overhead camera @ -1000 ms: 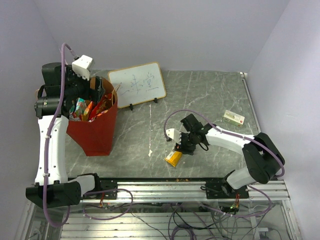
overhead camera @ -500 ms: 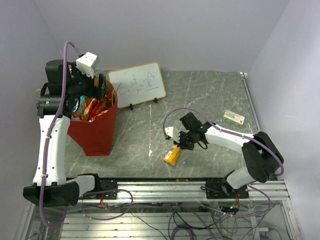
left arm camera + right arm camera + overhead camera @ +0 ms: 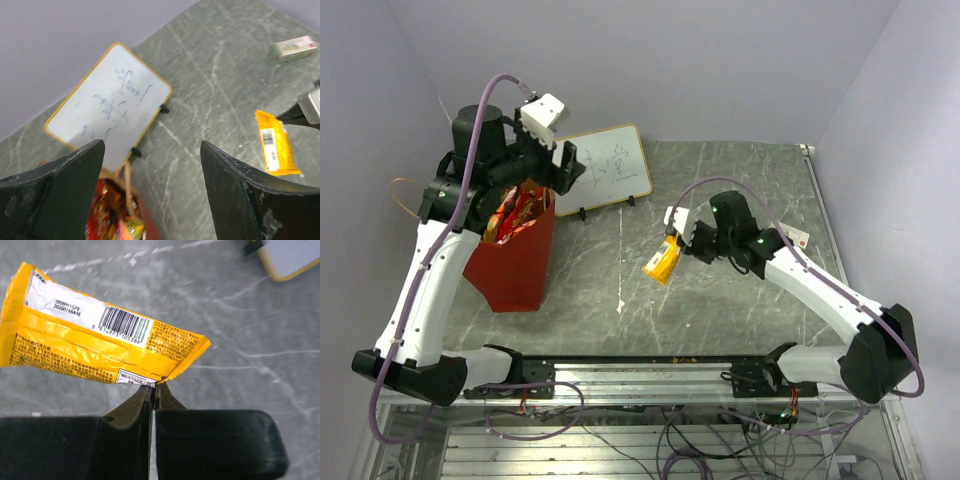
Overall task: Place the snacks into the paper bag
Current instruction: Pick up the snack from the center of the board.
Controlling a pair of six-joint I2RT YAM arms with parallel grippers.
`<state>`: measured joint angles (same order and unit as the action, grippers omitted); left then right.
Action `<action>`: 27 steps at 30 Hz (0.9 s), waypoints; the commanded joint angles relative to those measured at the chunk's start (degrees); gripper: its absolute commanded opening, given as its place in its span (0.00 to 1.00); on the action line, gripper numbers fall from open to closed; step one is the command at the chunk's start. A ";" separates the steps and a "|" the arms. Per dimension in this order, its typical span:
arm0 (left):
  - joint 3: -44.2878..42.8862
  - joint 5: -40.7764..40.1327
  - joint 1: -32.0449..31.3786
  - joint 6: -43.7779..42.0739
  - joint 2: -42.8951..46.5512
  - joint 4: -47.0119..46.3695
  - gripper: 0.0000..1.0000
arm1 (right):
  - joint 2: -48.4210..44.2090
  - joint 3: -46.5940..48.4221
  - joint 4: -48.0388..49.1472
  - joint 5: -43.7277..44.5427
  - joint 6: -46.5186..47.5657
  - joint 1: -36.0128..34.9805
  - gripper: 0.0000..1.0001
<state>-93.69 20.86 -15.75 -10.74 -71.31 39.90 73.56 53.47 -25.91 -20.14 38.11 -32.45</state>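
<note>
A red paper bag (image 3: 513,262) stands at the table's left, with several colourful snacks (image 3: 516,211) filling its top; its contents also show at the bottom of the left wrist view as snacks (image 3: 117,220). High above the bag's far rim my left gripper (image 3: 564,165) hangs open with nothing between its fingers (image 3: 235,190). My right gripper (image 3: 676,246) is shut on the edge of a yellow snack packet (image 3: 663,261), held in the air over the table's middle. The packet (image 3: 95,347) shows its barcode side, pinched at its lower seam.
A white framed board with writing (image 3: 597,166) leans on stands behind the bag. A small white box (image 3: 795,238) lies at the right, partly hidden by the right arm. The grey marble table (image 3: 740,180) ends at a metal rail in front.
My right gripper closed on the yellow packet and lifted it off the table, up and slightly back. My left arm rose a little higher above the bag and swung right toward the board.
</note>
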 commanded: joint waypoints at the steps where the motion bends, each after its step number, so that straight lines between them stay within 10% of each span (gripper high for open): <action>1: -1.83 1.77 -5.75 3.33 -1.91 -6.00 0.89 | -4.61 3.43 6.53 2.46 -2.22 1.38 0.00; 27: -0.25 17.14 -19.40 21.93 -20.49 -15.79 0.79 | -7.07 15.64 11.85 12.88 -15.07 1.86 0.00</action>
<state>-95.24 31.81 -34.68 6.55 -91.20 29.04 68.14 68.05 -15.70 -8.01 24.91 -30.81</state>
